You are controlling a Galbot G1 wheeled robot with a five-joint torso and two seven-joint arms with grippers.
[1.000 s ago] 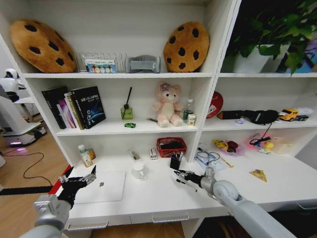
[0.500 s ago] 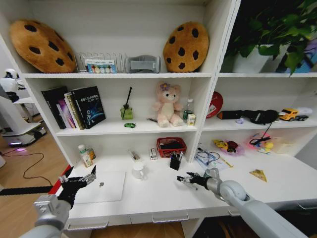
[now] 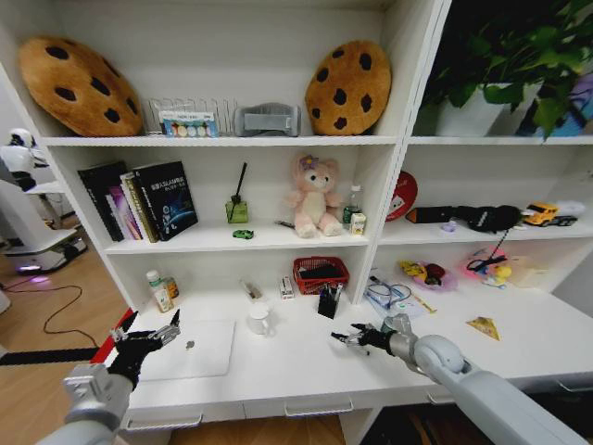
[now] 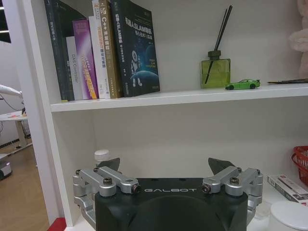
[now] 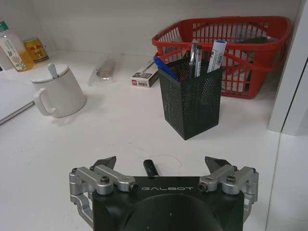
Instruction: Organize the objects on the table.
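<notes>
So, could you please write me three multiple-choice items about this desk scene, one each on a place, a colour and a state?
1. Where is the black mesh pen holder?
A. in front of the red plastic basket
B. on the silver laptop
C. on the book shelf

2. What colour is the tiny toy car?
A. red
B. green
C. blue

3. How is the right pincer?
A. shut on a pen
B. open over the white desk
C. holding the mug

Answers: 1 A, it stands just before the basket. 2 B, green on the shelf. 3 B, fingers spread, nothing held.
</notes>
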